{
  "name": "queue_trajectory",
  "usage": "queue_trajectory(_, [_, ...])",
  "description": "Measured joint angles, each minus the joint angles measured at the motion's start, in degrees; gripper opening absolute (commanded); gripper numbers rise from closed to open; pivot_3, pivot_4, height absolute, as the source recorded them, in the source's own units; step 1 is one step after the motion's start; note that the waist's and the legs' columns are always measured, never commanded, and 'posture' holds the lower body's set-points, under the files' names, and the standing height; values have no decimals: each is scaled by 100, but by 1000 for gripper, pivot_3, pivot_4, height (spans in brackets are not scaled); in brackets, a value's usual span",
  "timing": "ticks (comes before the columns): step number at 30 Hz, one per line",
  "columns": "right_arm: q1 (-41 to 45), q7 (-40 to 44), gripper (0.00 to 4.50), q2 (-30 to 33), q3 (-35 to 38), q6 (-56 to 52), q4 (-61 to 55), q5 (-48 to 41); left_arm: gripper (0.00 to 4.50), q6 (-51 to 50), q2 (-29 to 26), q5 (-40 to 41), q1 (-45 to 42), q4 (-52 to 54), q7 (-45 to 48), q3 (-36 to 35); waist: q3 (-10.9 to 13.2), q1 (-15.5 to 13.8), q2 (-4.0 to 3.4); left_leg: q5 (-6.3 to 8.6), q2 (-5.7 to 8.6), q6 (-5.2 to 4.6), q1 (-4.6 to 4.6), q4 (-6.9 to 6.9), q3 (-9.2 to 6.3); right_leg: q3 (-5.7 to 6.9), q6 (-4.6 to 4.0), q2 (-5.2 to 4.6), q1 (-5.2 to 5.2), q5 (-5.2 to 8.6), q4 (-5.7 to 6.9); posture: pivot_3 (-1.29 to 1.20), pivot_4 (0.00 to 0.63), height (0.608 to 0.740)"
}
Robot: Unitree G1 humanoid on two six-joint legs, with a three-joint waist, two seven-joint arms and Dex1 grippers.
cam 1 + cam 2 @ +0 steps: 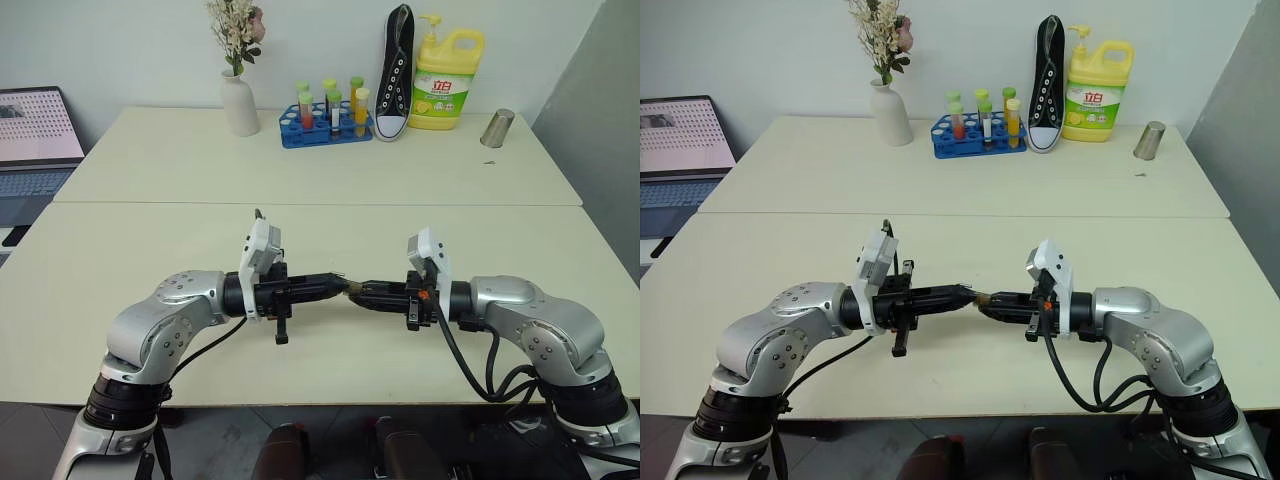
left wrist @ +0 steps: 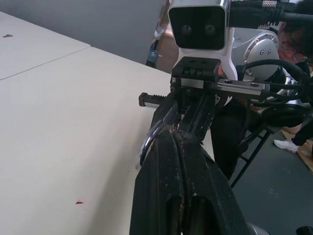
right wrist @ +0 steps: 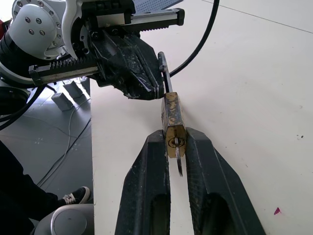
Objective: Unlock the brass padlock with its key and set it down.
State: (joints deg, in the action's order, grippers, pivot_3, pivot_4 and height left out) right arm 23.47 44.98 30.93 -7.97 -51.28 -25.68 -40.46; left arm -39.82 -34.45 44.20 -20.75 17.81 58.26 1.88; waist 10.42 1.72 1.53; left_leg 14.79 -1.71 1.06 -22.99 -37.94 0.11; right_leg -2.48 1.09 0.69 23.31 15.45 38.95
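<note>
Mostly hidden shackle (image 3: pixel 163 68) beside left claw (image 3: pixel 157 82), key (image 3: pixel 178 157) barely showing

Above the near half of the pale cream worktop (image 1: pixel 150 240), two black-fingered grippers level and tip to tip: left gripper (image 1: pixel 338 288) pointing right, fingers pressed together; right gripper (image 1: pixel 362 291) pointing left, fingers nearly closed. Between the tips, a tiny yellow-gold brass padlock (image 1: pixel 351 290), too small to tell which fingers grip it. Along the far edge, from left to right: white ceramic vase of dried flowers (image 1: pixel 239 100), blue plastic rack of coloured tubes (image 1: pixel 325 125), black-and-white canvas sneaker standing upright (image 1: pixel 396 75), yellow detergent bottle with pump (image 1: pixel 446 78), small steel cup (image 1: pixel 497 128) near the far right corner. Beyond the left edge, an open laptop (image 1: pixel 35 140).
</note>
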Motion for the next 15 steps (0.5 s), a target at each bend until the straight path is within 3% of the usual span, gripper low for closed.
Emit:
queue_trajectory(8, [-16,0,131,0,-1,0,0,0,0,18,-170,-22,-2,26,135,4,0,1,0,0,0,0,0,0,0,0,0,0,0,0,0,0,150,740])
queue_trajectory(13, [-32,-6,131,13,0,0,1,1,0,80,-620,-145,119,259,314,-14,0,3,0,0,0,0,0,1,1,-1,-1,0,0,1,-1,0,150,740])
queue_trajectory(15, [-25,-56,131,8,21,-111,41,-56,0,766,-1110,-775,312,285,536,50,1,20,1,0,-3,0,3,4,3,-4,-3,2,2,2,-1,0,150,740])
